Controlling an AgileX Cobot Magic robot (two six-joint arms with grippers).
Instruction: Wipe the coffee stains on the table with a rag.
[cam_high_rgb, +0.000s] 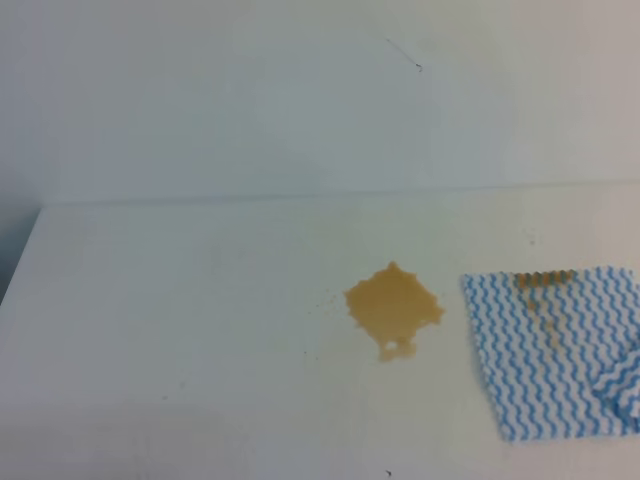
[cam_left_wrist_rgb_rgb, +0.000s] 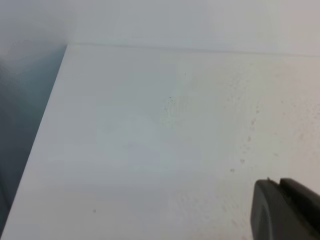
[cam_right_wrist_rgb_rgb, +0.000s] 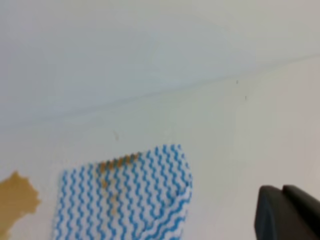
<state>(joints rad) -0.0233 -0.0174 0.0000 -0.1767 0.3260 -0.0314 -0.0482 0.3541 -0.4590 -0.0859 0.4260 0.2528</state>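
No brand, label or writing is seen on any surface. One table (cam_high_rgb: 200, 320) is seen, plain white, its far edge meeting a pale wall (cam_high_rgb: 300, 90). One patch of coffee stains (cam_high_rgb: 393, 308) is counted right of centre: a tan diamond blotch with a small drip lobe at its near side. One rag (cam_high_rgb: 555, 350), blue-and-white wavy striped, is laid flat just beside the blotch to the right, apart from it; a few brown marks are noted near its far edge and one near corner is folded over. Left gripper (cam_left_wrist_rgb_rgb: 287, 210): only a dark part shown low in its wrist view, above bare tabletop; spread or pressed together cannot be told. Right gripper (cam_right_wrist_rgb_rgb: 287, 212): likewise only a dark part, right of the rag; its state cannot be told.
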